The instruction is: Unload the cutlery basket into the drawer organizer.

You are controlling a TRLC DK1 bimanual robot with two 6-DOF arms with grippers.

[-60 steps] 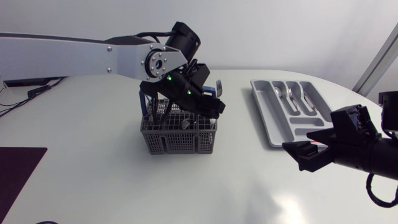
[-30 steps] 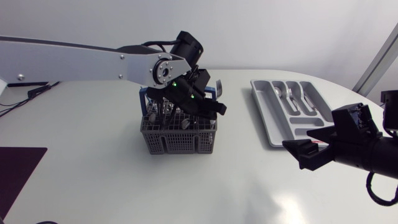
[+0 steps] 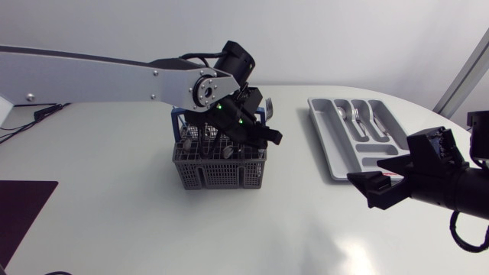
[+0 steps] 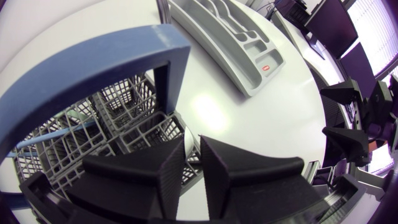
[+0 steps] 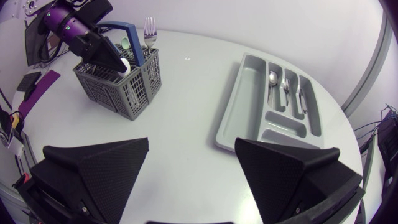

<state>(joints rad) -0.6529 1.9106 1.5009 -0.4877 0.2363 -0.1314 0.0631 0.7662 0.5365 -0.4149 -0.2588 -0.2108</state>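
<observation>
The grey mesh cutlery basket [image 3: 221, 169] [image 5: 118, 87] with its blue handle [image 4: 93, 68] stands mid-table. My left gripper [image 3: 257, 137] [image 4: 189, 171] is dipped into the basket's right side. Its fingers are nearly together on a pale spoon [image 4: 190, 146] [image 5: 126, 64]. A fork [image 5: 149, 28] stands upright at the basket's far corner. The grey drawer organizer [image 3: 327, 153] [image 5: 239, 112] lies to the right, with a spoon [image 5: 272, 78] and forks [image 5: 287, 87] in its long compartments. My right gripper [image 3: 376, 188] [image 5: 193, 162] hovers open and empty over the table, near the organizer's front end.
More cutlery stands in the basket's other cells, partly hidden by my left arm. A dark mat [image 3: 23, 210] lies at the table's front left. Bare white table separates the basket from the organizer.
My left gripper has dropped a little lower and to the right into the basket, and its fingers have drawn together. The right arm has kept still.
</observation>
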